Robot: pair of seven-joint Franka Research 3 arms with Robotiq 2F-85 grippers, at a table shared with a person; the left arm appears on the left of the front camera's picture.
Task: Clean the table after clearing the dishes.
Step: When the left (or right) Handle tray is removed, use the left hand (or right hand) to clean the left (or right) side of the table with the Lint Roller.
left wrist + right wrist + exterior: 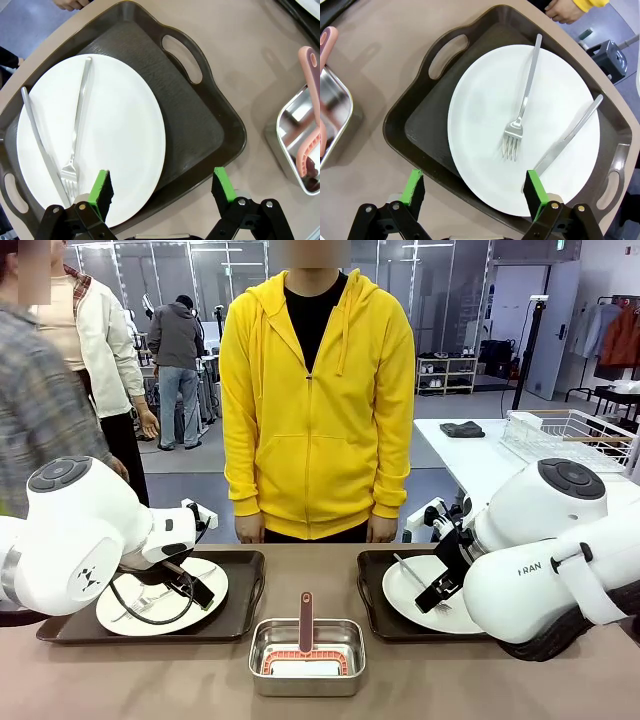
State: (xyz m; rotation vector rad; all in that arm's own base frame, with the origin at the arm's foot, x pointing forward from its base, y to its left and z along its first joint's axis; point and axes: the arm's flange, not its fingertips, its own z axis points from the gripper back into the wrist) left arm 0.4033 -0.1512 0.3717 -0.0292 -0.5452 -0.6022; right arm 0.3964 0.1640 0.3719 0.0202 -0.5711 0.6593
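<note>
On the brown table (130, 680) stand two dark handled trays. The left tray (245, 600) carries a white plate (110, 130) with a fork (77, 135) and a knife (37, 135). My left gripper (162, 192) hovers open over this tray's near edge, its green pads (102, 192) straddling the plate rim and tray wall. The right tray (368, 590) carries a second white plate (485, 125) with a fork (522, 107) and a knife (567, 140). My right gripper (475, 192) hangs open above that tray's near edge. Neither gripper holds anything.
A steel pan (262, 635) with a pink-handled tool (306, 618) sits front and centre between the trays. A person in a yellow hoodie (315, 400) stands at the far edge, hands down. A white table with a wire basket (565, 435) stands at the back right.
</note>
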